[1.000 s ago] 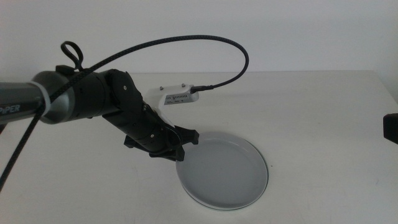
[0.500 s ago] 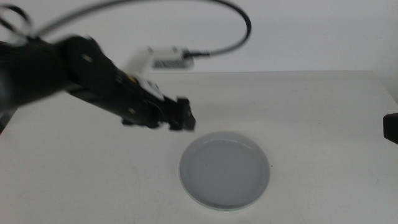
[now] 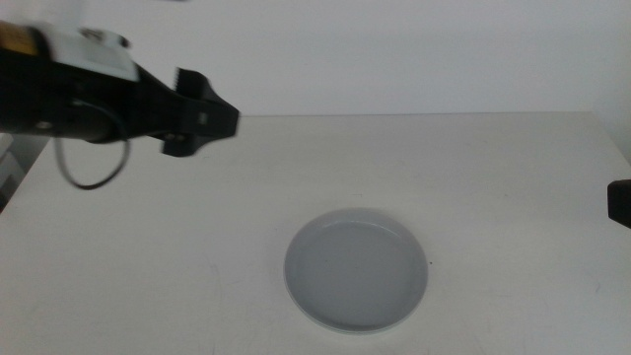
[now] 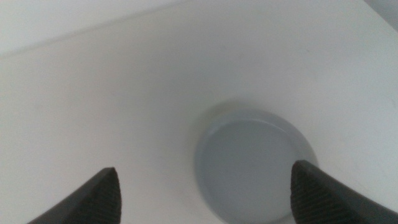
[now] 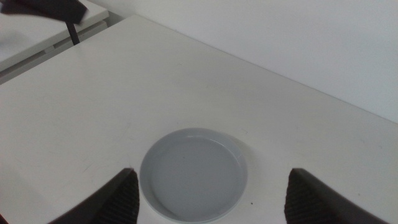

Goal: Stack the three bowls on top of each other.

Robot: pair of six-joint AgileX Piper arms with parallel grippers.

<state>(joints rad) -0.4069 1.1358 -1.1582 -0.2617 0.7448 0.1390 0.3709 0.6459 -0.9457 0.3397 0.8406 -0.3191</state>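
Note:
A grey-blue shallow bowl lies flat on the white table, a little right of centre and near the front. Its near rim looks thick and pale; I cannot tell whether other bowls lie under it. My left gripper hangs high above the table's far left, well away from the bowl, open and holding nothing. In the left wrist view the bowl shows far below between the spread jaws of my left gripper. My right gripper is open too, off to the right of the bowl, and shows only as a dark piece at the right edge.
A pale wall rises behind the table's far edge. The left arm crosses the corner of the right wrist view, above a low white side surface beyond the table's edge.
The left gripper has left the bowl's far-left rim and swung up and to the left, open. The bowl has stayed where it was. The right arm has not moved.

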